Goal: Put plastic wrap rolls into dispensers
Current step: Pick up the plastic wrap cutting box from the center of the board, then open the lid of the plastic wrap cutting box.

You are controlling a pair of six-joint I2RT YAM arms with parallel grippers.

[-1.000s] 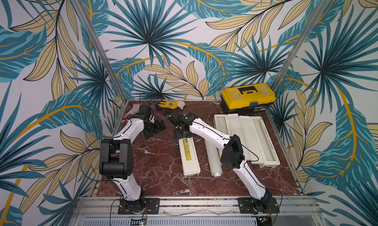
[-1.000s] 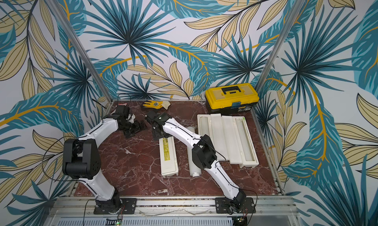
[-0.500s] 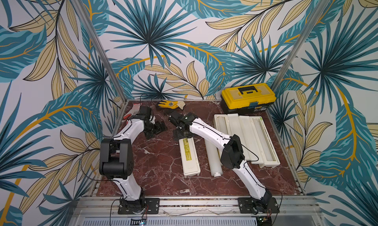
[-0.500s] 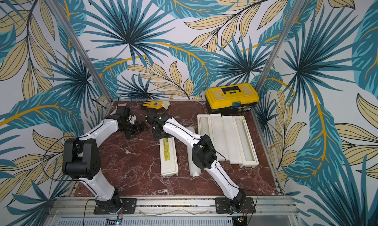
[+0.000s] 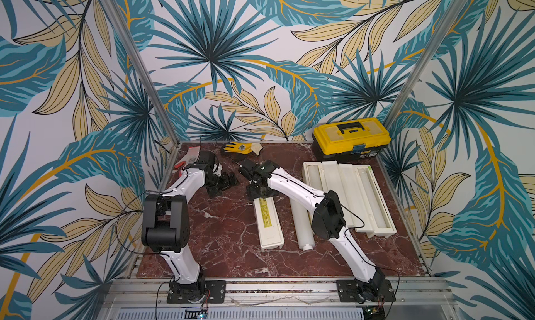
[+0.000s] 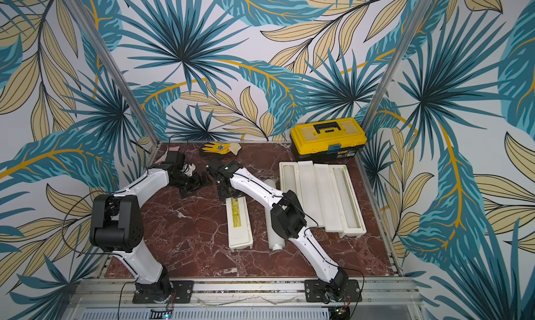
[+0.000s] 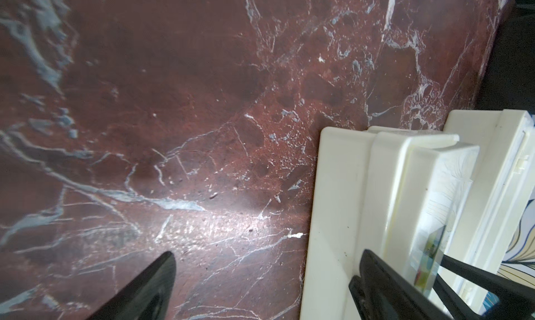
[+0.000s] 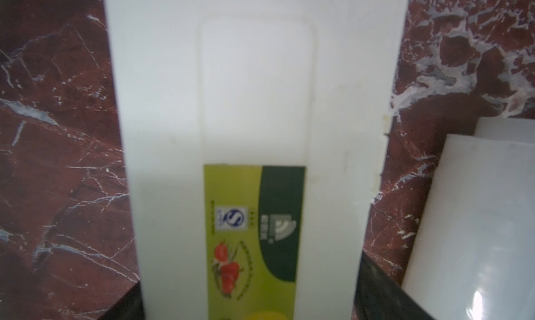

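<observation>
We're on the closed box (image 5: 267, 223), lying in the middle of the desk (image 5: 225, 240), one end toward the far edge, yellow label (image 8: 252, 231) up. Our right tool (image 5: 256, 189) sits astride that far end. Its fingers (image 8: 376, 289) flank the walls, but we can't tell whether they're pinching. The loose roll (image 5: 302, 226) lies just beside the box, on its right-edge side. Left tool (image 5: 223, 185) hangs spread wide and empty, toward the far left. Our call: grip square across the walls, not the lid (image 5: 270, 234), pin the box down, and bring the left tool to the lid's lip. Mind that roll, since a nudge could send it rolling.
</observation>
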